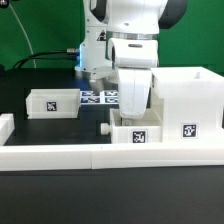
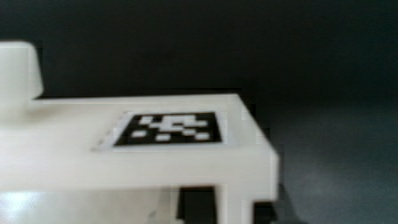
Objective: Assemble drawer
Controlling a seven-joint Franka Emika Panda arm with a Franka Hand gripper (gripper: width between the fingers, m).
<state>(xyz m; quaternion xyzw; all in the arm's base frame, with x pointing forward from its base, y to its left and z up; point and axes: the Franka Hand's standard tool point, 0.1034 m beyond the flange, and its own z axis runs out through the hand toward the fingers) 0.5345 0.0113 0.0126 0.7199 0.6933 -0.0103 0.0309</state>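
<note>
The drawer's tall white housing (image 1: 190,98) stands at the exterior view's right, its tag facing front. One small open-top box (image 1: 55,102) sits at the left. The second small box (image 1: 137,133) sits in the middle, against the housing. My gripper (image 1: 130,120) reaches straight down onto this box. In the wrist view the box's tagged face (image 2: 173,130) takes up the lower left of the frame. My gripper (image 2: 231,208) has its dark fingertips (image 2: 198,203) close together with a thin white wall of the box between them, so it is shut on the box.
The marker board (image 1: 100,97) lies behind the middle box. A long low white border block (image 1: 90,156) runs along the front, and a short one (image 1: 5,125) is at the left. A blurred white part (image 2: 15,70) shows beyond the box in the wrist view.
</note>
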